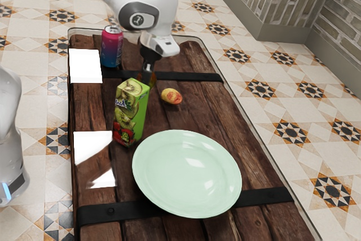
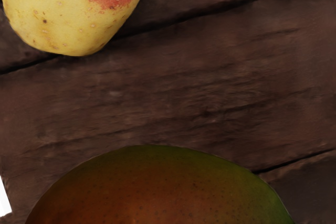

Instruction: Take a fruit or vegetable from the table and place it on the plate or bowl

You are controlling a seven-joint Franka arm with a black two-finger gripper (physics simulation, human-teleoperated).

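My arm reaches in from the exterior view's upper left over a dark plank table [image 1: 217, 114]. Its black gripper [image 1: 149, 76] points straight down, just behind the top of a green juice carton [image 1: 131, 111]. The carton hides the gripper's lower end, so I cannot tell whether it is spread or pinching anything.

The wrist view shows a large green-and-red fruit [image 2: 157, 192] lying on the planks directly under my hand. A yellow fruit [image 2: 68, 9] with a red blush lies near it, with bare wood between them.

In the exterior view, that yellow fruit [image 1: 171, 96] lies on the table just to the right of the gripper. It is between the carton and the table's right edge and is touching nothing.

A pale green plate [image 1: 186, 173] sits empty toward the near end of the table. Its rim is close beside the carton's base, and both fruits are well apart from it.

A pink-and-blue soda can [image 1: 111, 47] stands upright at the far end, left of the gripper in the exterior view. Two black straps [image 1: 186, 76] cross the planks, one under the gripper and one under the plate's near rim.
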